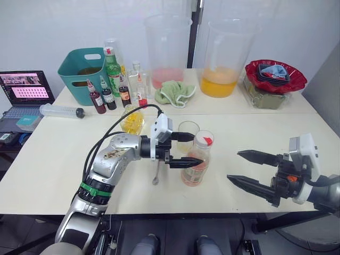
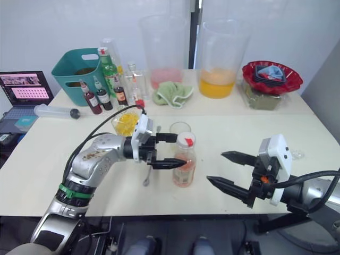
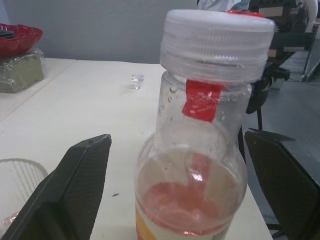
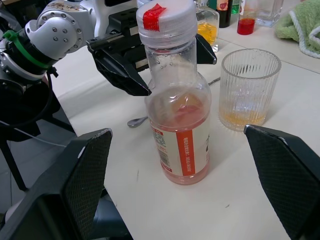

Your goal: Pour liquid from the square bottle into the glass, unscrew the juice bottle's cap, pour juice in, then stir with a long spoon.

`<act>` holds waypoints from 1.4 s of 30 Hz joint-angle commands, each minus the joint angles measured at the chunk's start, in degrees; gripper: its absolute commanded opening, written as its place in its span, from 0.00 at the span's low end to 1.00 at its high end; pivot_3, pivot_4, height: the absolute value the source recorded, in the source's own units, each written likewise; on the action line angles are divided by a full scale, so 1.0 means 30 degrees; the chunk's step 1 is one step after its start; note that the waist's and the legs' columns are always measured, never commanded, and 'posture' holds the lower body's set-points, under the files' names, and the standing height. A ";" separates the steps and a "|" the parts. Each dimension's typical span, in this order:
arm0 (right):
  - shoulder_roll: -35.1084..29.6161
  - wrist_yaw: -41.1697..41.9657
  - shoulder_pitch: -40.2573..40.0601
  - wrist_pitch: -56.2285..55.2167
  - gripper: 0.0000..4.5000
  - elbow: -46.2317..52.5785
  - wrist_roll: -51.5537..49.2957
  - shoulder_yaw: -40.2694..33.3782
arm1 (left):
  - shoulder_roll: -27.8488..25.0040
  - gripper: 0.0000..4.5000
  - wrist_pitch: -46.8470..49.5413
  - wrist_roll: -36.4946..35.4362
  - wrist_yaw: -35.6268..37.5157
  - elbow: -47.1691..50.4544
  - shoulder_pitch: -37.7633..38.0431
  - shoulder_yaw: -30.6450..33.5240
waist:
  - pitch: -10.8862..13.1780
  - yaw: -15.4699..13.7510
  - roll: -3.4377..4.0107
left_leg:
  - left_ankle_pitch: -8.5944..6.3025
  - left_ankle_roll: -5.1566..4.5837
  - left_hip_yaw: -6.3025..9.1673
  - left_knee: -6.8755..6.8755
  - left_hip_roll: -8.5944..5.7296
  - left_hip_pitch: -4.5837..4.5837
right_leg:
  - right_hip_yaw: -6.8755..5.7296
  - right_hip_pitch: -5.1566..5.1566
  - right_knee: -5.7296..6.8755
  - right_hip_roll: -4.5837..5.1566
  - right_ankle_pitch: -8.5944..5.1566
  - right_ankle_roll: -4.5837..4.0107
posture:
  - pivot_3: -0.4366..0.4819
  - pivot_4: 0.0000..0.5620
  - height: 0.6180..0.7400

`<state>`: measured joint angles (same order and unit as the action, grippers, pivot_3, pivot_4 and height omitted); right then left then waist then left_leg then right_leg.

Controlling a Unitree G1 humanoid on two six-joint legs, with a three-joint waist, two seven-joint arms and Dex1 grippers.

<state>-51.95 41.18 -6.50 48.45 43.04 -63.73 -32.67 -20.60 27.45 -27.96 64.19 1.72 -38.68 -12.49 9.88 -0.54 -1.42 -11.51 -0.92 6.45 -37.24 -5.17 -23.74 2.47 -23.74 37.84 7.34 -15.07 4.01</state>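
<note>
The juice bottle [image 1: 196,162] stands upright near the table's front, pale pink liquid filling it to above the label. Its whitish cap [image 1: 204,139] carries a red mark and is screwed on. My left gripper [image 1: 186,150] is open, with its fingers [image 3: 75,195] either side of the bottle's neck and apart from it. Just behind stands the ribbed glass [image 1: 187,133], a little yellow liquid in its bottom [image 4: 242,117]. The square bottle [image 1: 133,121] sits further left. The long spoon [image 1: 156,174] lies on the table under my left gripper. My right gripper [image 1: 234,166] hangs open to the bottle's right, empty.
Two huge beakers [image 1: 167,50] [image 1: 227,58], a green cloth [image 1: 175,93], a teal basket [image 1: 85,71], a green bottle [image 1: 112,69] and small sauce bottles [image 1: 106,95] line the back. A syringe [image 1: 61,110] and laptop [image 1: 24,93] lie left, a red bowl [image 1: 275,74] right.
</note>
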 commanded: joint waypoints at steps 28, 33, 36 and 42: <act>-0.0387 -0.0718 0.1131 -0.1699 1.00 0.0651 0.0850 0.1436 | 0.0256 0.33 0.0824 0.0584 -0.0876 0.1712 -0.1476 -0.0819 | 0.0003 -0.0046 -0.0005 | -0.0042 -0.0067 0.0008 -0.0019 0.0008 0.0129 | -0.0011 0.0227 -0.0237 0.0000 0.0004 0.0074 | 0.48 0.27 1.00; -0.0462 -0.2453 0.4108 -0.1378 1.00 0.0505 -0.0849 0.2386 | 0.0117 0.30 0.0815 0.0526 -0.0335 0.1739 -0.1575 -0.0892 | 0.0003 -0.0016 -0.0004 | -0.0043 -0.0068 0.0004 -0.0004 0.0016 0.0129 | -0.0012 0.0218 -0.0241 0.0000 0.0004 0.0074 | 0.48 0.27 1.00; -0.0587 -0.3773 0.6038 -0.1059 1.00 0.0366 -0.1690 0.3388 | 0.0089 0.30 0.0701 0.0833 -0.0490 0.1616 -0.1737 -0.0901 | 0.0003 -0.0017 -0.0004 | -0.0051 -0.0081 0.0006 -0.0008 0.0013 0.0118 | -0.0007 0.0214 -0.0245 0.0001 0.0007 0.0076 | 0.48 0.27 1.00; -0.0109 -0.6190 0.8266 -0.0319 1.00 -0.0054 -0.1777 0.5642 | 0.0127 0.30 0.0720 0.0933 -0.0498 0.1475 -0.1937 -0.0907 | 0.0003 -0.0018 -0.0004 | -0.0052 -0.0083 0.0008 -0.0007 0.0012 0.0110 | -0.0007 0.0205 -0.0250 0.0002 0.0009 0.0077 | 0.48 0.27 1.00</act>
<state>-52.38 24.40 17.42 47.03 42.70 -68.60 -15.80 -20.04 30.35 -25.39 62.61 5.51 -42.95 -15.79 9.89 -0.60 -1.43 -11.67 -1.17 6.47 -37.26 -5.13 -23.42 2.44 -23.13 37.10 7.34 -15.04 4.24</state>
